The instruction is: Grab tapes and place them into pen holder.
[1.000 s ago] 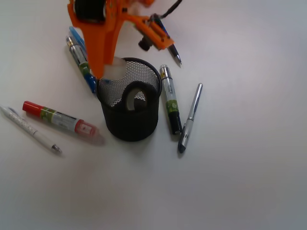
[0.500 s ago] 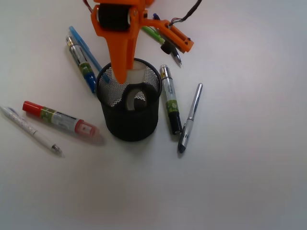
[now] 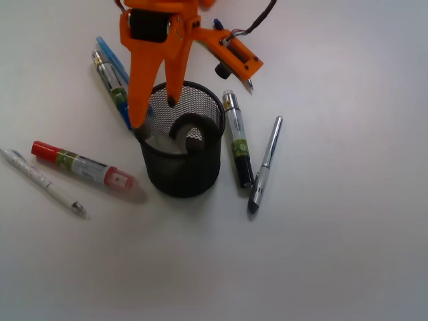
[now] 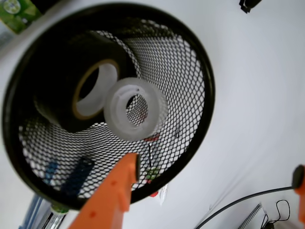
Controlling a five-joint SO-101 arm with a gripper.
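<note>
The pen holder is a black mesh cup standing among pens. A dark tape leans on edge inside it, and a clear whitish tape lies beside it. In the wrist view I look straight down into the pen holder: the dark tape rests against the wall and the clear tape sits in front of it, free of the fingers. My orange gripper hangs open over the cup's back left rim, holding nothing. One fingertip is just above the rim, the other far right.
Pens surround the cup: a red-capped marker and a white pen to the left, blue pens behind left, a green-labelled marker and a silver pen to the right. A black cable trails from the arm.
The gripper carried the clear tape from the cup's back left rim to over the opening, then opened. The clear tape now lies inside the cup.
</note>
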